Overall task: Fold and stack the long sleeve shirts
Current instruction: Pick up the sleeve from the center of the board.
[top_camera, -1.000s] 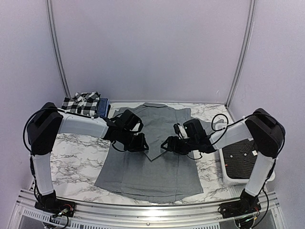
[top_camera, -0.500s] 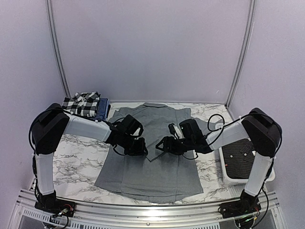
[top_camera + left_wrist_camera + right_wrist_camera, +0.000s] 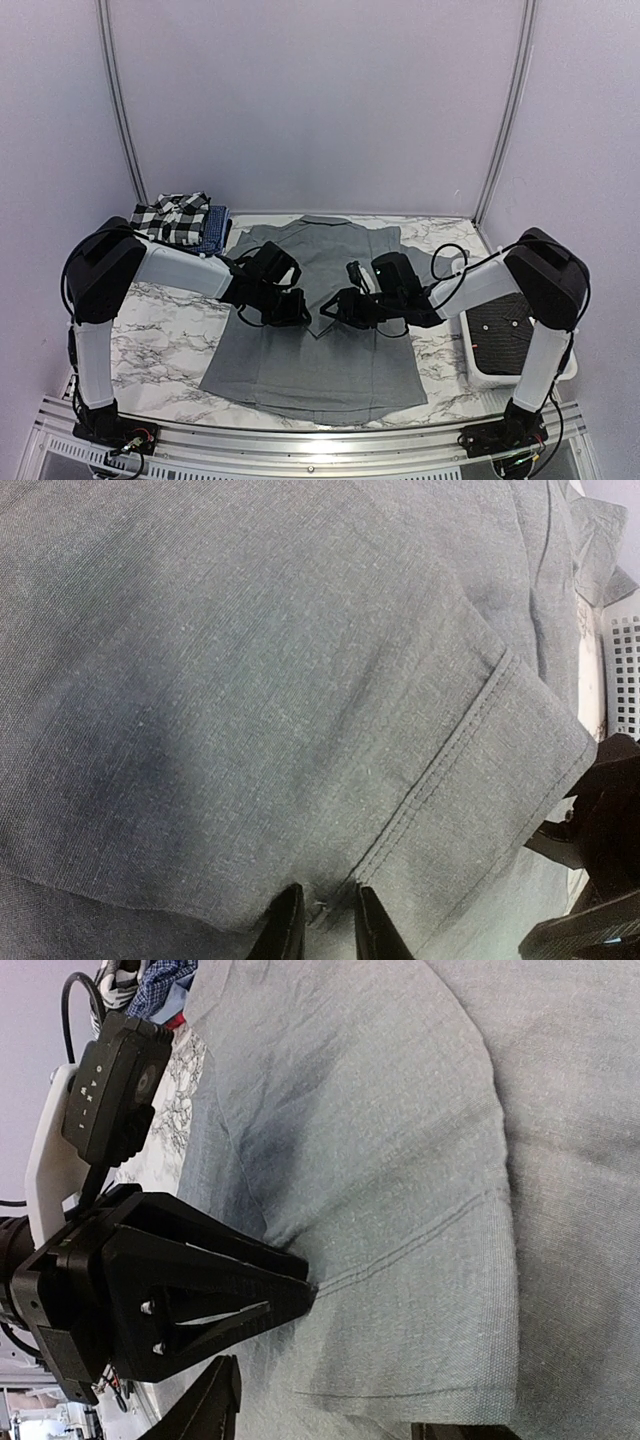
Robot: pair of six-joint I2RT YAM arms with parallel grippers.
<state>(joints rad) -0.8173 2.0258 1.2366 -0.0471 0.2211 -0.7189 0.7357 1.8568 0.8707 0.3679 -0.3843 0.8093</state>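
Note:
The mid-grey long sleeve shirt [image 3: 320, 365] lies flat on the marble table with one sleeve folded inward and the other still sticking out to the right. My left gripper [image 3: 302, 312] is shut on the edge of a sleeve cuff [image 3: 470, 780], its fingertips [image 3: 287, 925] pinching the cloth at the seam. My right gripper [image 3: 336, 308] stands close beside it, jaws open and apart on either side of the same cuff [image 3: 420, 1310]. The left gripper [image 3: 200, 1290] fills the left of the right wrist view. The checked shirt [image 3: 172, 215] and the blue shirt [image 3: 216, 228] lie at the back left. A dark shirt [image 3: 505, 330] sits in the basket.
The white slatted basket [image 3: 478, 375] stands at the right edge of the table, next to the right arm. Bare marble [image 3: 160, 330] shows left of the grey shirt. Walls close in the back and sides.
My right gripper has slid left, up to the left gripper, and its jaws have narrowed. The left gripper has stayed on the cuff, closing slightly.

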